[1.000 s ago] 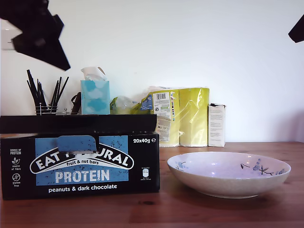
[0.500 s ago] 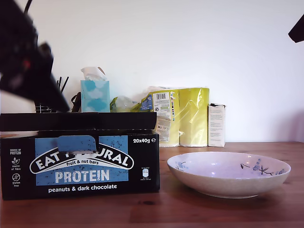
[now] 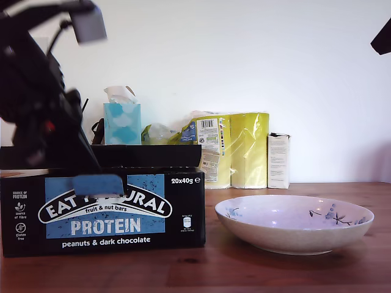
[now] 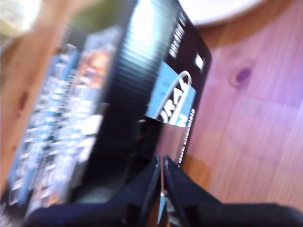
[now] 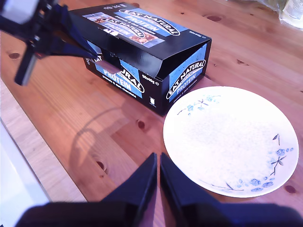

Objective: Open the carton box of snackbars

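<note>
The carton box is black with a blue label and stands on the wooden table at the exterior view's left. Its lid is slightly lifted, leaving a dark gap along the front. My first gripper is shut, with its tips at the lid's front edge by the torn tab. The first wrist view is blurred and shows the same gripper with its jaws together close over the box. My second gripper is shut on nothing. It hovers above the table, looking down on the box and the first gripper.
A white flowered bowl sits right of the box in the exterior view. Behind them stand a blue-and-white tissue box, yellow wrapped packs and a small white carton. Part of the second arm shows at that view's upper right.
My first arm has come down from the exterior view's upper left to the front edge of the box lid. The box, the bowl and the second arm have not moved.
</note>
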Tool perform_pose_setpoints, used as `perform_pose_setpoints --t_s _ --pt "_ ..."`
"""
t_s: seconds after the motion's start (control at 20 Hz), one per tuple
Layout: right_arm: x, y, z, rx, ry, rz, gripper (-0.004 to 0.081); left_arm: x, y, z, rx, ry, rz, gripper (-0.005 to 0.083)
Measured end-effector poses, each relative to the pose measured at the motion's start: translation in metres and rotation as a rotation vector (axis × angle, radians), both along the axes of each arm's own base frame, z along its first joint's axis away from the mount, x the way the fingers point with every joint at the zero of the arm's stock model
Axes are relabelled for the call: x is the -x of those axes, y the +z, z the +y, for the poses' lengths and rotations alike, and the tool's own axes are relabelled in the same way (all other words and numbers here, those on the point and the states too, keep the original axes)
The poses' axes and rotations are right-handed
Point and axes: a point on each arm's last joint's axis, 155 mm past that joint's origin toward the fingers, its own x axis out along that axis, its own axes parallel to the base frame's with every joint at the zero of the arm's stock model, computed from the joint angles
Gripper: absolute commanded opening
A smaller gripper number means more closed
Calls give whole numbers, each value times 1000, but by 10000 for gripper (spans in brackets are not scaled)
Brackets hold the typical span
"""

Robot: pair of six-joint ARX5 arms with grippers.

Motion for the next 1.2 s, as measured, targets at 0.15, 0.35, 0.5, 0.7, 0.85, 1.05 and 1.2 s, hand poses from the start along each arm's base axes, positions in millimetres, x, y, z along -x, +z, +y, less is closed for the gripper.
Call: perform_pose_setpoints --t_s 0.15,0.35,0.5,0.7,0.85,1.05,1.2 --pt "0 0 1 -2 3 1 -13 -5 -8 -3 -25 -11 -7 -20" --pt "0 0 0 -2 3 1 -13 -14 -4 -4 -24 2 -48 -20" --pt "0 0 0 -3 2 2 -13 -23 6 -4 -22 19 -106 -20" --pt "0 0 1 -3 2 3 -13 -31 16 -6 -14 17 -159 -20" --pt "0 0 0 -3 2 3 -13 -40 27 -6 -14 30 -220 -20" --pt "0 0 0 -3 2 3 -13 -52 40 -1 1 60 -273 -20" --pt "0 0 0 -3 2 3 -13 -65 55 5 24 96 -330 -20"
